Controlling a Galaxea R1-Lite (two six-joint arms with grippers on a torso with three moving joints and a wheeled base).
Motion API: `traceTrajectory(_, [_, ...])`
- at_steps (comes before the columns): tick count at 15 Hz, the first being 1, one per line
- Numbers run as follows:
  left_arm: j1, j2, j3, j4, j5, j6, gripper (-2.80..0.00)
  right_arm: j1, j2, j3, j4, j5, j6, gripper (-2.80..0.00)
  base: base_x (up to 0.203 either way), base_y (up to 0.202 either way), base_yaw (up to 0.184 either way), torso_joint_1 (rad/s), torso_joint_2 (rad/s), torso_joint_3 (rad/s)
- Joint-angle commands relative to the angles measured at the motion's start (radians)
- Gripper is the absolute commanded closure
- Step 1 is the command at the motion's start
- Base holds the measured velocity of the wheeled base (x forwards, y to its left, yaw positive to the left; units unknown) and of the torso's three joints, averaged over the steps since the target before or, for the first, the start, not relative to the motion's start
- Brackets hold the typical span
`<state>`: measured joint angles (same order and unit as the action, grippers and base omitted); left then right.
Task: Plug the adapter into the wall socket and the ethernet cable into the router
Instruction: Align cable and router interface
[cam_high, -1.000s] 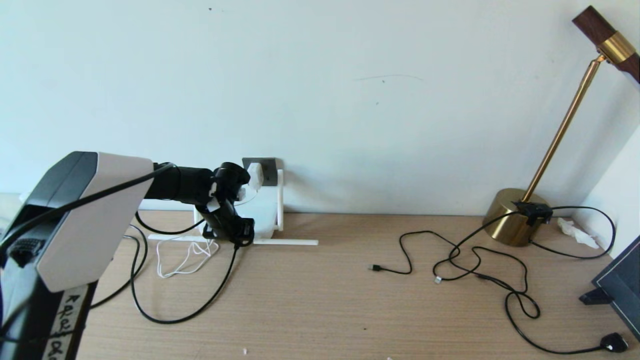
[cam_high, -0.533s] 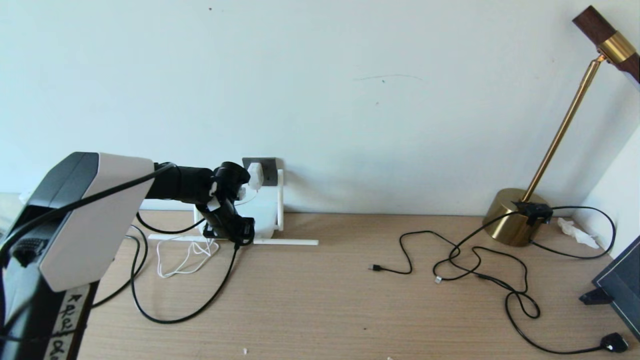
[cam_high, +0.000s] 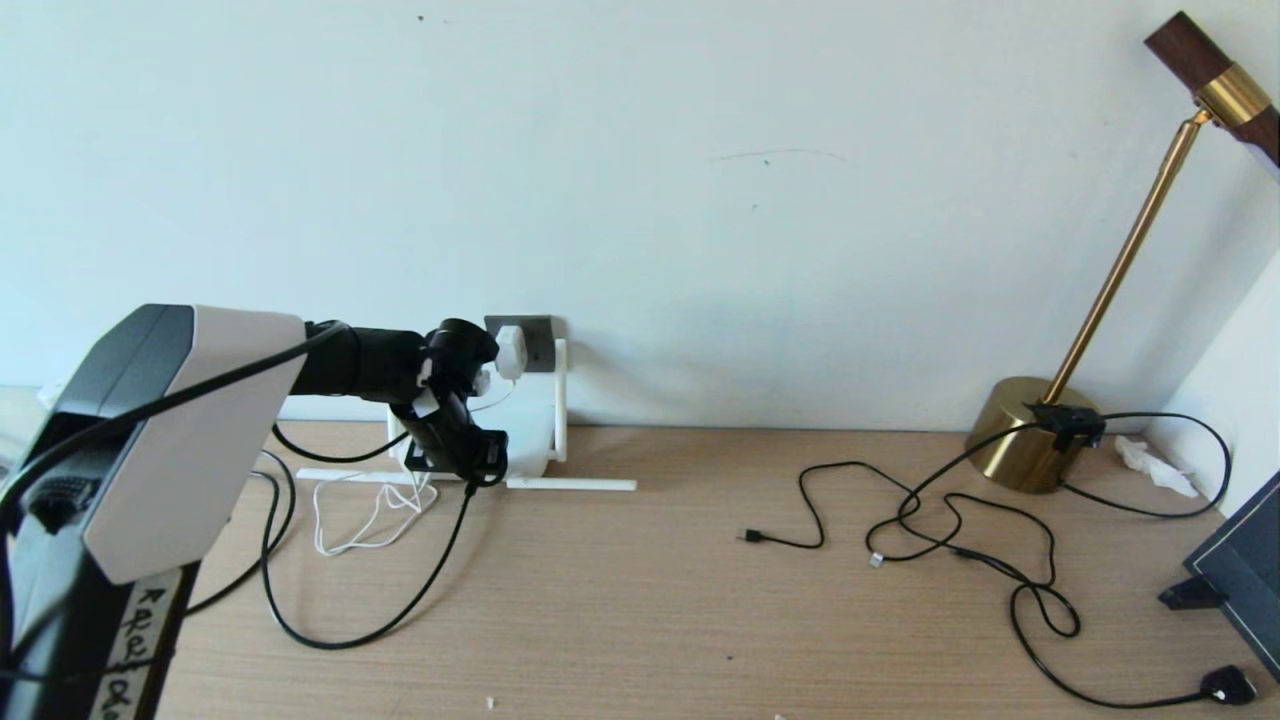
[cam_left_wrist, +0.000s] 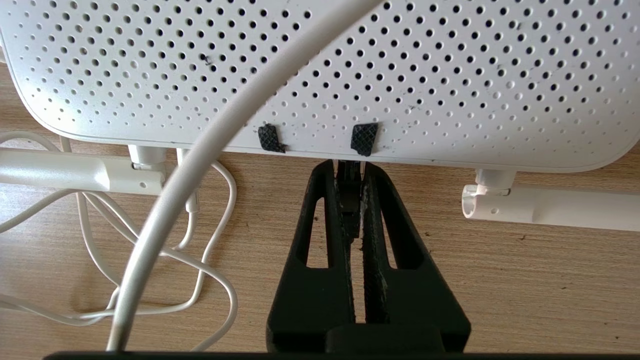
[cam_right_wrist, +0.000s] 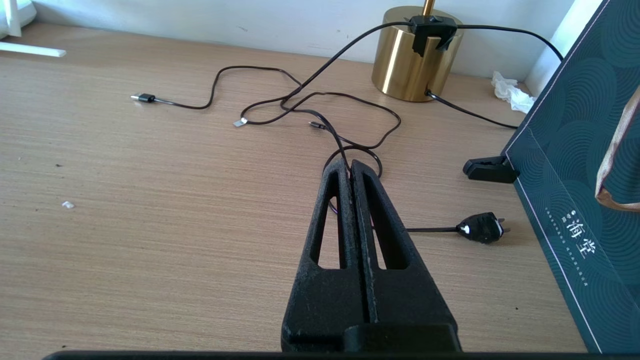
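Wooden desk (cam_high: 650, 600), perforated white router (cam_left_wrist: 400, 75), black ethernet cable (cam_high: 340, 630)

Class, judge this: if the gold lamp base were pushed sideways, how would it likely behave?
The lamp base looks like solid metal, so probably heavy and slow to slide. Its tall slanted stem suggests it might tip rather than roll.

Wood desk (cam_high: 640, 620): router (cam_high: 525, 430), cords, lamp (cam_high: 1030, 435).
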<state>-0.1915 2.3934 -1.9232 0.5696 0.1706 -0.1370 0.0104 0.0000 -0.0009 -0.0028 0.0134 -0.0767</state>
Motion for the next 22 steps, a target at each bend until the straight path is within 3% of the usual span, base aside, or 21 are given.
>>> traceTrajectory(1, [0.000,-0.004,0.000,0.005,0.000,-0.001,0.00,0.000,0.000,0.001,0.000,0.000,-0.001,0.00,0.000,0.000,0.000,0.000,0.00,0.000])
traceTrajectory(22, [0.001,-0.028,0.039,0.035,0.000,-0.004,0.00,0.000,0.000,0.001,0.000,0.000,0.000,0.00,0.000,0.000,0.000,0.000,0.00,0.000])
